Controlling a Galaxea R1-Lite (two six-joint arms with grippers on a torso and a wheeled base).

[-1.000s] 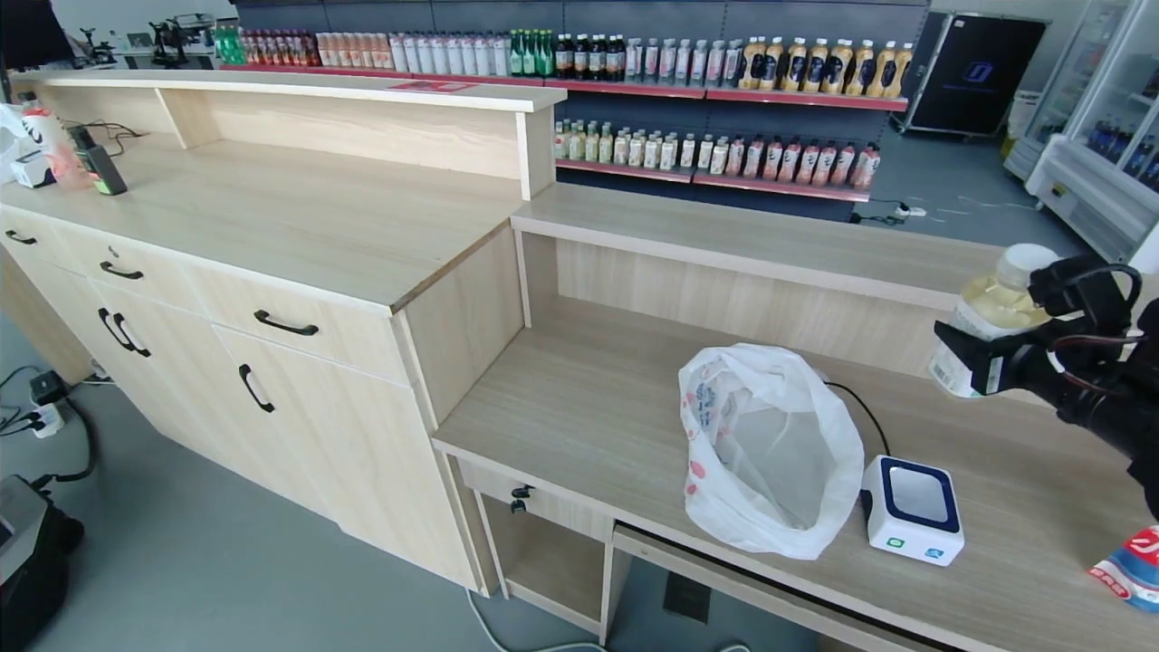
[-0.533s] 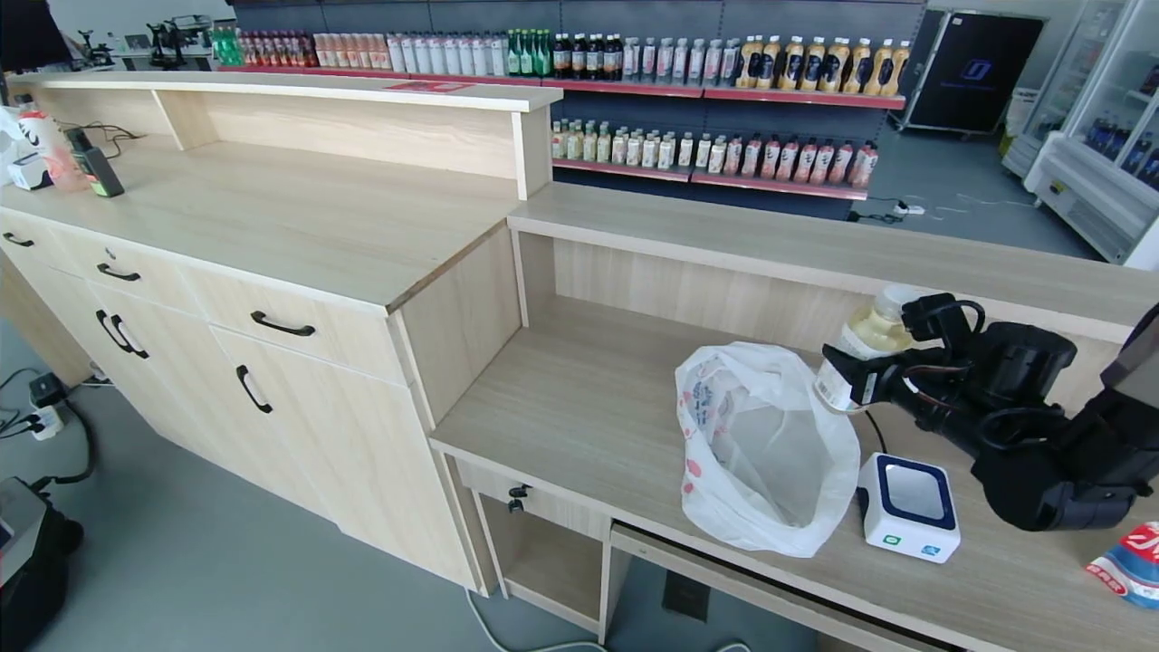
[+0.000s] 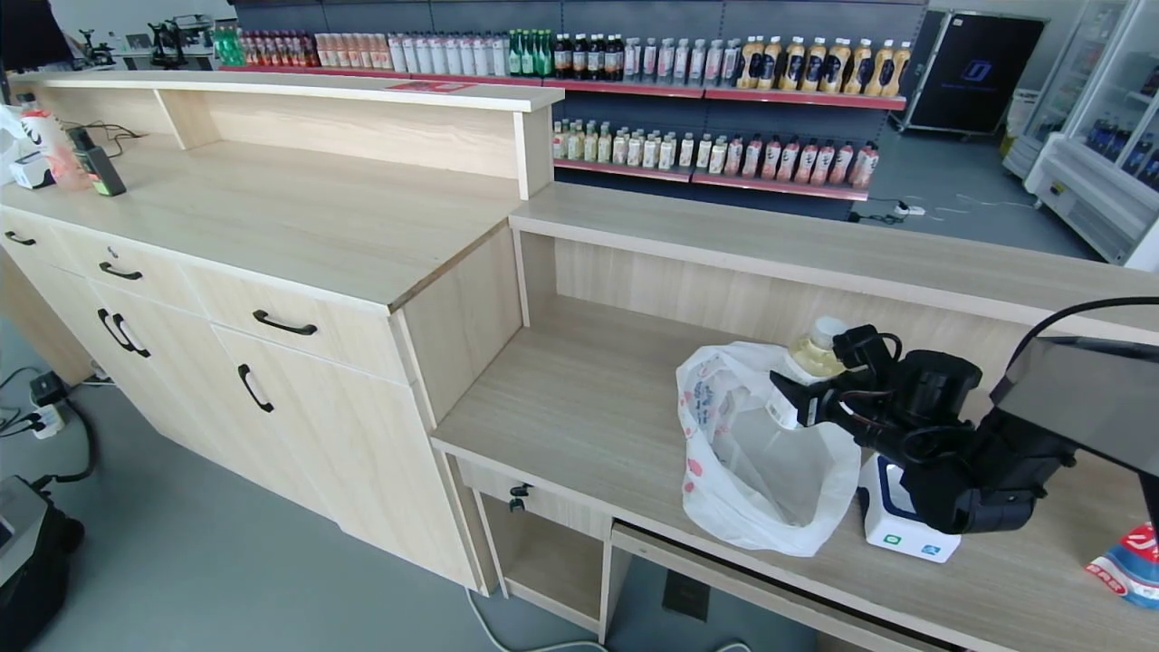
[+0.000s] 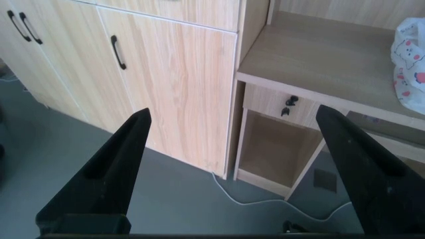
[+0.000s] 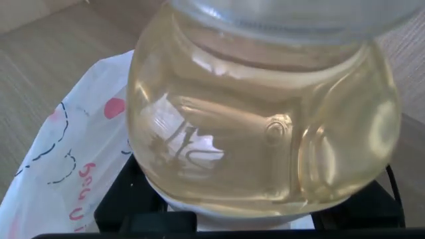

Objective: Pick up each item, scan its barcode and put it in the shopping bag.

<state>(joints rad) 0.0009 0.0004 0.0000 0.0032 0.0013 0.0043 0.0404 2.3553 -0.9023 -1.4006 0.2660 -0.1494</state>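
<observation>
Fingers (image 4: 106,179) of the left claw (image 4: 234,111) are spread wide with nothing between them. The claw hangs low over the grey floor (image 4: 199,202), well left of the shopping bag and in front of the cabinet doors (image 4: 172,86).

The shopping bag (image 3: 724,435) is thin white plastic with small red prints, and it stands open-mouthed on the lower tabletop (image 3: 579,407). The right arm comes in from the right of the bag, nearly level, and its forearm passes over the white scanner (image 3: 892,534) just right of the bag. The right claw (image 3: 806,385) is clamped round the lower body of the drink bottle (image 3: 812,359), holding it above the right side of the bag's mouth.

A second ago this arm was far right of the bag, beyond the scanner, with the bottle carried higher. Half a second ago it was above the scanner's rear. Now the bottle is lower and over the bag.

The bottle is clear plastic full of pale yellow liquid, with a white cap and a white label round its lower part. It is tilted, cap up and toward the back panel. In the right wrist view its rounded shoulder (image 5: 265,126) glints, with the bag (image 5: 60,159) beneath it.

A red-and-blue packet (image 3: 1127,566) lies on the tabletop far right of the bag.
</observation>
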